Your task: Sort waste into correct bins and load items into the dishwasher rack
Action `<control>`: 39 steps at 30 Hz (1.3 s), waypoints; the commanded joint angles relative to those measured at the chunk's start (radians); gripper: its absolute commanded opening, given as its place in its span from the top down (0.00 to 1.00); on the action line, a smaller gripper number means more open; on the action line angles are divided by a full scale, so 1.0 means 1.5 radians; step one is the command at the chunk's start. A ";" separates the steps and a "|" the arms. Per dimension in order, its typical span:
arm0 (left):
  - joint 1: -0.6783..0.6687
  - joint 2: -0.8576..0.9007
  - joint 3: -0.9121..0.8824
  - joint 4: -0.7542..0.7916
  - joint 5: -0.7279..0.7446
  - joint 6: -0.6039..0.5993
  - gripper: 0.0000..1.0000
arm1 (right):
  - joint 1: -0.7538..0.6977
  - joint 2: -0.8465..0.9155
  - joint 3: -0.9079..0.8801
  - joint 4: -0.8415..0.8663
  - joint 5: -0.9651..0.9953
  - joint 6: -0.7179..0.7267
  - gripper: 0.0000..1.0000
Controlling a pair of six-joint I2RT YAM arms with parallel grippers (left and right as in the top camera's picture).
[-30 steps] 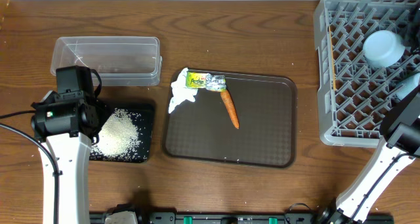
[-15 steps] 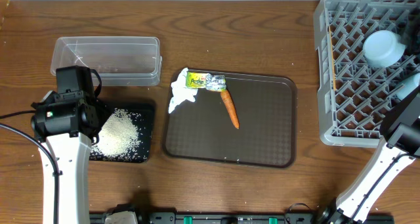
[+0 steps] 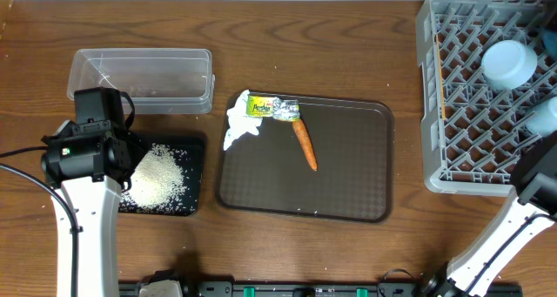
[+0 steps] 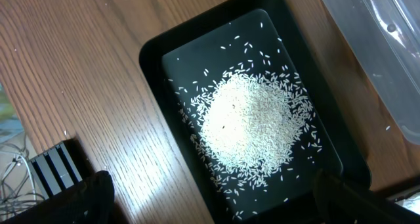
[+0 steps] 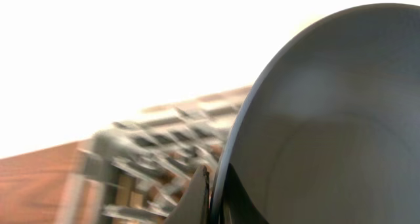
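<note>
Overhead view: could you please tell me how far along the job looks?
Done: rice lies in the black tray, and a light-blue bowl sits in the dishwasher rack. In hand: the right gripper is shut on the blue plate-bowl over the rack. Remaining: tissue and wrapper at the brown tray's corner, carrot on it.

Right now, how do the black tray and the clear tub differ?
The black tray is opaque and shallow; the clear tub is see-through with taller walls. The black tray holds a heap of rice grains; the clear tub looks empty. Both are rectangular and similar in size.
</note>
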 commanded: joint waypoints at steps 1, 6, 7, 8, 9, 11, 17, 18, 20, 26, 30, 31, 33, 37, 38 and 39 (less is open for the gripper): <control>0.004 0.000 0.007 -0.002 -0.002 -0.003 0.01 | -0.012 -0.017 0.017 0.029 -0.168 0.072 0.99; 0.004 0.000 0.007 -0.002 -0.002 -0.003 0.01 | -0.012 -0.014 0.014 0.081 -0.223 0.131 0.99; 0.004 0.000 0.007 -0.002 -0.002 -0.003 0.01 | -0.013 -0.013 0.014 0.087 -0.224 0.141 0.99; 0.004 0.000 0.007 -0.002 -0.002 -0.003 0.01 | -0.013 -0.013 0.014 0.090 -0.224 0.152 0.99; 0.004 0.000 0.008 -0.002 -0.002 -0.003 0.01 | -0.013 -0.012 0.013 0.094 -0.225 0.165 0.99; 0.004 0.000 0.007 -0.002 -0.002 -0.004 0.01 | -0.012 -0.004 0.013 0.124 -0.255 0.193 0.99; 0.004 0.000 0.008 -0.002 -0.002 -0.003 0.01 | -0.008 0.032 0.013 0.224 -0.304 0.314 0.99; 0.004 0.000 0.008 -0.002 -0.002 -0.003 0.01 | -0.008 0.038 0.013 0.232 -0.305 0.325 0.99; 0.004 0.000 0.007 -0.002 -0.002 -0.003 0.01 | -0.008 0.047 0.013 0.234 -0.307 0.331 0.99; 0.004 0.000 0.007 -0.002 -0.002 -0.003 0.01 | -0.021 0.066 0.013 0.233 -0.314 0.353 0.99; 0.004 0.000 0.007 -0.002 -0.002 -0.003 0.01 | -0.035 0.070 0.013 0.226 -0.321 0.365 0.99; 0.004 0.000 0.007 -0.002 -0.002 -0.003 0.01 | -0.038 0.070 0.013 0.224 -0.321 0.366 0.99; 0.004 0.000 0.007 -0.002 -0.002 -0.003 0.01 | -0.048 0.070 0.013 0.217 -0.323 0.378 0.99; 0.004 0.000 0.007 -0.002 -0.002 -0.003 0.01 | -0.074 0.071 0.013 0.200 -0.326 0.391 0.99; 0.004 0.000 0.007 -0.002 -0.002 -0.003 0.01 | -0.080 0.071 0.013 0.193 -0.326 0.395 0.99; 0.004 0.000 0.008 -0.002 -0.002 -0.003 0.01 | -0.085 0.071 0.013 0.186 -0.326 0.395 0.99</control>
